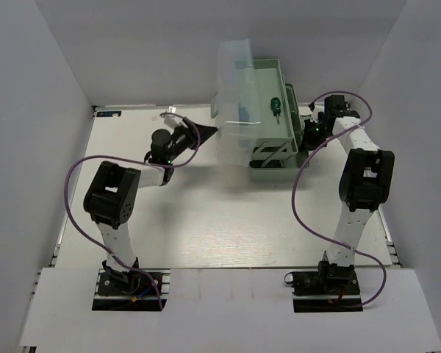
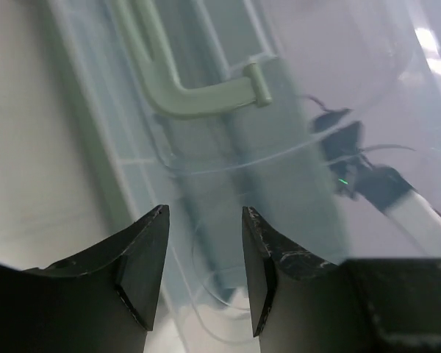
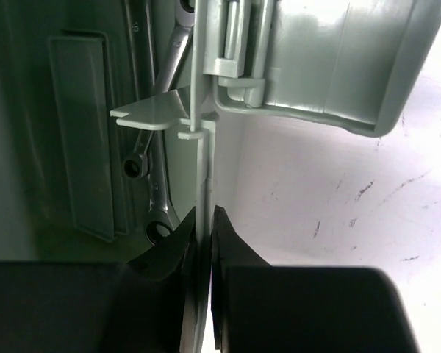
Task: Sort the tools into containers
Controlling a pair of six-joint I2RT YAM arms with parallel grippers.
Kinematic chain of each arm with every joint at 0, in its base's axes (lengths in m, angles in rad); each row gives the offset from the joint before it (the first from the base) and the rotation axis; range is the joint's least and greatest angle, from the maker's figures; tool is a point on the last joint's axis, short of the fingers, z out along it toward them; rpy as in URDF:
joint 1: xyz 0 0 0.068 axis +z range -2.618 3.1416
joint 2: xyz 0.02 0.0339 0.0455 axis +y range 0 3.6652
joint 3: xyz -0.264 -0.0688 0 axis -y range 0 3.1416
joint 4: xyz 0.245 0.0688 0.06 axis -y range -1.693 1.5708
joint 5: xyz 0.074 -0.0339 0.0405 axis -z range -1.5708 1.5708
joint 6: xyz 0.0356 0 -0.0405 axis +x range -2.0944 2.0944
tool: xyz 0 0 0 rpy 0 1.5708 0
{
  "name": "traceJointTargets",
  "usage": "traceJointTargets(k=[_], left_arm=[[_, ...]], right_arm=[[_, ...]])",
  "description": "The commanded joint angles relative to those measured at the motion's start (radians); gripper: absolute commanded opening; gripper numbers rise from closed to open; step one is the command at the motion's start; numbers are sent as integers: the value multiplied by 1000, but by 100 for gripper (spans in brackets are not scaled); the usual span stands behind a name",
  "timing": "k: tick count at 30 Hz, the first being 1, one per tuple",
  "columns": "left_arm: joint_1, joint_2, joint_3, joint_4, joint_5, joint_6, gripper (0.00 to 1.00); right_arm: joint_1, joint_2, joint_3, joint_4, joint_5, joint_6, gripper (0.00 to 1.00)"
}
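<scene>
The pale green toolbox (image 1: 273, 126) stands at the back right with its clear lid (image 1: 234, 103) raised on the left side. A green-handled screwdriver (image 1: 276, 105) lies in the inner tray. Thin dark tools (image 1: 270, 152) lie in the front compartment; I cannot tell which they are. My right gripper (image 1: 309, 134) is shut on the toolbox's right wall (image 3: 203, 165), its jaws (image 3: 204, 220) pinching the thin edge. Two silver wrenches (image 3: 156, 193) lie inside beside that wall. My left gripper (image 2: 206, 250) is open and empty, facing the lid and its green handle (image 2: 206, 95); it also shows in the top view (image 1: 206, 132).
White walls close in the table (image 1: 191, 220) on the left, back and right. The right arm's purple cable (image 1: 309, 213) loops over the table. The toolbox's outer latch part (image 3: 338, 81) hangs over the scuffed white tabletop.
</scene>
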Motion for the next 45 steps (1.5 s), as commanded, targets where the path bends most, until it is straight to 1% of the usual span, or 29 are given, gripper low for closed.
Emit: traceJointTargets(k=[1, 5, 6, 7, 8, 9, 11, 12, 15, 17, 22, 23, 26, 30, 31, 32, 33, 34, 35, 36, 37, 38, 39, 40, 41, 42, 43, 44, 45], left_arm=[[-64, 20, 136, 94, 229, -15, 54], [-102, 75, 232, 31, 312, -15, 54], [-102, 86, 242, 31, 312, -15, 54], [-111, 86, 243, 31, 312, -15, 54], [-112, 86, 243, 31, 312, -15, 54], [-112, 75, 220, 43, 312, -15, 54], [-112, 40, 197, 44, 284, -15, 56], [-112, 23, 169, 56, 284, -4, 57], [-90, -52, 117, 56, 254, 6, 59], [-90, -100, 94, -8, 231, 72, 62], [-90, -288, 49, -258, 168, 273, 65], [-90, -317, 30, -298, 154, 301, 66], [-90, -426, -7, -435, 103, 409, 67], [-90, -535, -63, -527, 51, 471, 67], [-90, -555, -72, -550, 42, 483, 67], [-90, -589, -72, -609, 22, 506, 67], [-90, -604, -72, -652, 7, 523, 65], [-90, -618, -51, -711, -16, 540, 61], [-90, -632, -38, -851, -42, 587, 53], [-90, -644, -24, -928, -108, 617, 26], [-90, -657, -15, -999, -142, 644, 9], [-90, -683, -5, -1127, -176, 670, 0], [-90, -696, -4, -1179, -229, 725, 0], [-90, -712, -4, -1222, -246, 755, 0], [-90, -729, -17, -1258, -247, 779, 1], [-90, -770, -17, -1313, -257, 825, 12], [-90, -795, -42, -1334, -257, 847, 48], [-90, -821, -52, -1352, -257, 862, 63], [-90, -874, -72, -1377, -257, 890, 74]], right_arm=[[28, -21, -33, -79, -232, -83, 0], [32, -19, -25, -89, -241, -86, 0], [33, -19, -22, -87, -210, -71, 11], [32, -18, -5, -99, -199, -71, 42], [30, -31, -7, -96, -188, -74, 56], [30, -42, -10, -89, -125, -75, 65], [30, -71, -63, -47, -61, -72, 77], [30, -135, -76, -9, 50, -78, 79], [30, -229, -151, 75, 139, -93, 79], [32, -280, -174, 86, 163, -112, 79], [27, -444, -258, 209, 324, -135, 79], [25, -458, -301, 226, 388, -124, 79], [32, -512, -342, 315, 467, -101, 79], [28, -536, -390, 327, 481, -74, 79], [30, -561, -405, 338, 454, -68, 76], [-2, -615, -448, 371, 367, -54, 67], [-5, -616, -502, 388, 366, -54, 49], [-7, -681, -525, 405, 264, -61, 16], [-10, -696, -545, 389, 158, -61, 0], [-10, -711, -568, 366, 101, -60, 0], [-13, -735, -583, 346, -33, -92, 0], [-10, -757, -589, 264, -98, -98, 0], [-8, -762, -590, 246, -120, -66, 0], [-10, -781, -609, 237, -176, -57, 6], [-8, -797, -628, 197, -201, -52, 20], [-8, -823, -635, 182, -206, -51, 37], [-5, -832, -684, 181, -214, -51, 50], [-4, -864, -703, 194, -188, -46, 77], [-4, -898, -726, 221, -162, 16, 81]])
